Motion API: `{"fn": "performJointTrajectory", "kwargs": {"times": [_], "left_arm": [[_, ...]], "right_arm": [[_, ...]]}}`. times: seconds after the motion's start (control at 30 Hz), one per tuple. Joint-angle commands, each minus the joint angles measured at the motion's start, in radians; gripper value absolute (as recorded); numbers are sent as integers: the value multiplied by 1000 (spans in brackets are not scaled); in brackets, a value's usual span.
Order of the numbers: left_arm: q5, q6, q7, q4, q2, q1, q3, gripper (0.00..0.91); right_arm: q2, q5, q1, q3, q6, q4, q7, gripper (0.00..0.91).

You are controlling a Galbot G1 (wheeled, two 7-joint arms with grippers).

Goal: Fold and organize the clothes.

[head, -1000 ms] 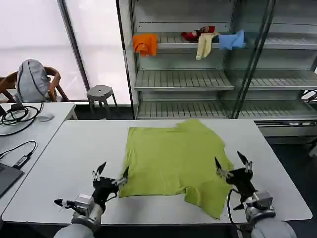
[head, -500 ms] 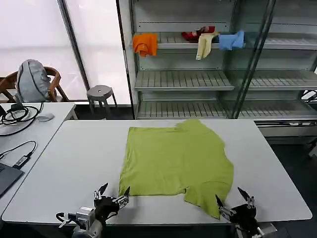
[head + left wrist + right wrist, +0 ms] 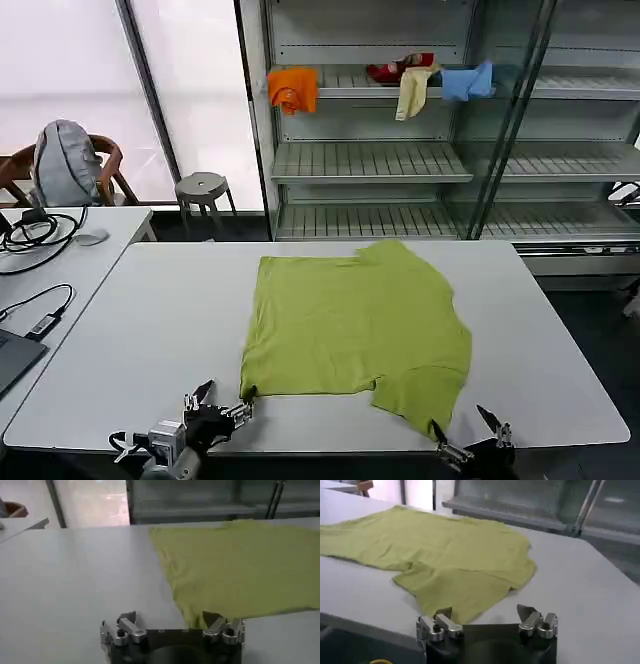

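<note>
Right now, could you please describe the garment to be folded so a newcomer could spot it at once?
Look at the big white table before the shelving. The lime-green T-shirt lies spread across its middle. Unlike the orange, red, cream and blue garments on the shelf, it is the only one on the table.

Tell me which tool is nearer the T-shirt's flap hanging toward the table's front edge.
Right. The right tool, open, sits at the front edge just beside the T-shirt flap's tip. The left tool, open, is off the shirt's opposite front corner.
</note>
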Motion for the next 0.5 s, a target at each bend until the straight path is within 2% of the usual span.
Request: {"fn": "performJointTrajectory", "kwargs": {"times": [0.03, 0.3, 0.5], "left_arm": [[-3, 7, 11, 11, -2, 7, -3, 30], [-2, 7, 16, 8, -5, 12, -2, 30], [2, 5, 32, 8, -14, 10, 3, 30]], "right_arm": [[3, 2, -12, -23, -9, -7, 0, 0], [-6, 46, 24, -62, -42, -23, -4, 0], [-9, 57, 29, -64, -40, -18, -10, 0]]}}
